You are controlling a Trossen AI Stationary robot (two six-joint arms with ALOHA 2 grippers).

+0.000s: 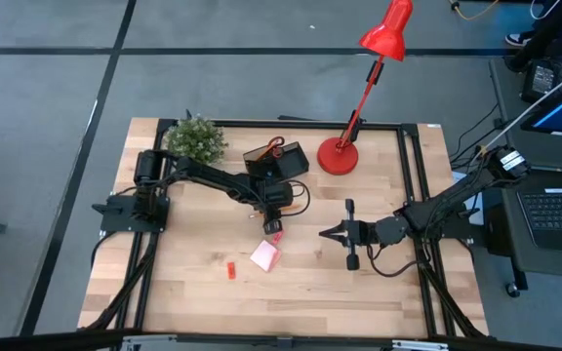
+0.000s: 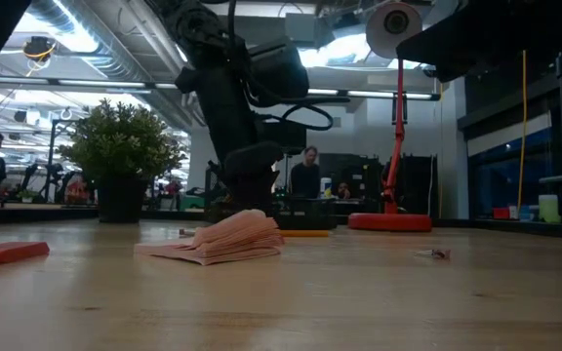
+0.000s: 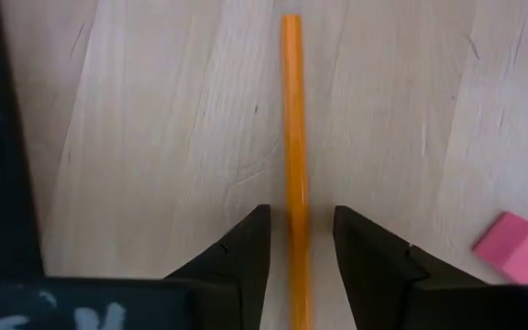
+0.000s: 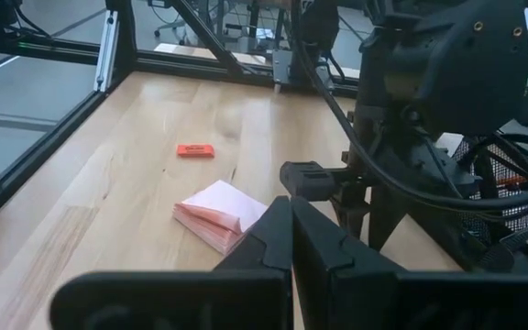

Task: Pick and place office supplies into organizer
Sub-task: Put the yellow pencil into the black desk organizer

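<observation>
Orange pencil [image 3: 293,137] lies between the left gripper's [image 3: 299,252] narrowly parted jaws, pink eraser [image 3: 519,249] nearby; right gripper [image 4: 291,240] closed.

a long orange pencil [image 3: 291,147] lies flat on the worktop. a pink block [image 3: 518,247] lies near it. a pink note pad [image 1: 265,255] lies in the middle of the worktop, its pages a bit fanned. a small red block [image 1: 230,270] lies close beside it. the black organizer [image 1: 279,161] sits at the back, with red-handled scissors [image 1: 273,147] in it.
</observation>
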